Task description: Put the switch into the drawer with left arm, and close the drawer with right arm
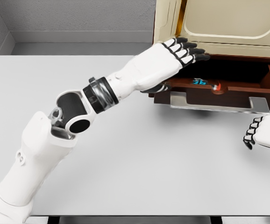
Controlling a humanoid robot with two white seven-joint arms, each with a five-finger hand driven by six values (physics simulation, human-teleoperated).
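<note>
The dark brown drawer (228, 88) stands pulled out from the cream cabinet (228, 23) at the upper right. Its grey handle (219, 103) faces me. Inside the drawer lies the switch (204, 82), showing blue and red parts. My left hand (184, 53) hovers over the drawer's left end with fingers spread and nothing in them; its thumb is by the drawer's left front corner. At the right edge, my right hand (255, 133) rests low over the table, below the handle's right end, with fingers loosely curled and holding nothing.
A light grey table (149, 158) carries the cabinet at its far right. A grey wall runs behind. My left forearm crosses the table's middle diagonally toward the drawer.
</note>
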